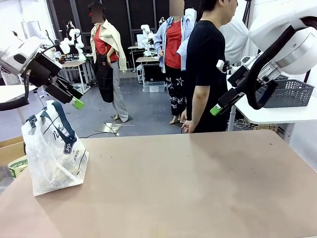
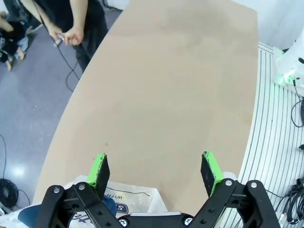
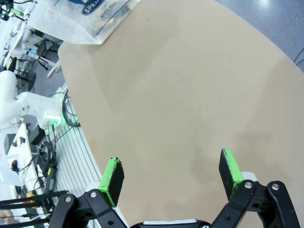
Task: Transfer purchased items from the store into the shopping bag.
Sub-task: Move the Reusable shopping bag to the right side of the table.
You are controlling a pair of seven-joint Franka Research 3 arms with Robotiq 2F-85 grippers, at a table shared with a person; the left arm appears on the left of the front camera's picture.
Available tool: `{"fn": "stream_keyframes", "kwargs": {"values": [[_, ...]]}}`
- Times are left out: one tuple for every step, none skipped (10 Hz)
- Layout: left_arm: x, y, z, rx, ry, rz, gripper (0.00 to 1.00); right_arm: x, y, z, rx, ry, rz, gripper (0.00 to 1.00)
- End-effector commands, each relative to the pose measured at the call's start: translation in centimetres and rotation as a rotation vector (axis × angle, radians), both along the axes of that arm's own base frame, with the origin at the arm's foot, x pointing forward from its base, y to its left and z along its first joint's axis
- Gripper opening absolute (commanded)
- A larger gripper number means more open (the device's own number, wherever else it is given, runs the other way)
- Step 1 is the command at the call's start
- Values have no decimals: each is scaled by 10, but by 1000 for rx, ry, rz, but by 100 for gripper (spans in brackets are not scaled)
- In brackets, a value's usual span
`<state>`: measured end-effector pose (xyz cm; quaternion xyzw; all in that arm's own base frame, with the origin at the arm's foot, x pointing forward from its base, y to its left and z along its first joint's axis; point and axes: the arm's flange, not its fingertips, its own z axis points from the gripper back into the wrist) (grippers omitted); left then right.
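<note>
The shopping bag [image 1: 52, 153], clear plastic with navy strap handles, stands on the table's left end; a brownish jumble of purchased items [image 1: 62, 173] shows through its lower part. My left gripper [image 1: 74, 101] hangs open just above the bag's handles, nothing between its fingers; the left wrist view has the gripper [image 2: 154, 173] open over bare tabletop with the bag [image 2: 128, 202] below it. My right gripper [image 1: 215, 110] is raised at the far right, open and empty. In the right wrist view the gripper [image 3: 171, 173] stands open and the bag [image 3: 95, 16] lies far off at the top.
A person in a black shirt [image 1: 205, 74] stands at the table's far side, hands held low near the edge [image 1: 185, 126]. A dark mesh basket [image 1: 287, 93] sits on a white table at the back right. A cardboard box [image 1: 12, 153] stands left of the table.
</note>
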<state>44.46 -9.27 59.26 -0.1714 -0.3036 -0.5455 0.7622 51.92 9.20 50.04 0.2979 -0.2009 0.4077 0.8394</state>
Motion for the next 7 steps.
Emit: {"fn": "stream_keyframes", "kwargs": {"values": [[-1, -1, 1, -3, 4, -3, 100, 0, 2, 2, 4, 14, -14, 100], [-1, -1, 1, -3, 4, -3, 100, 0, 2, 2, 4, 14, -14, 100], [-1, -1, 1, -3, 4, -3, 100, 0, 2, 2, 4, 14, -14, 100], [-1, -1, 1, -3, 4, -3, 100, 0, 2, 2, 4, 14, -14, 100], [-1, -1, 1, -3, 4, -3, 100, 0, 2, 2, 4, 14, -14, 100], [-1, -1, 1, -3, 4, -3, 100, 0, 2, 2, 4, 14, -14, 100], [-1, -1, 1, -3, 4, -3, 100, 0, 2, 2, 4, 14, -14, 100]]}}
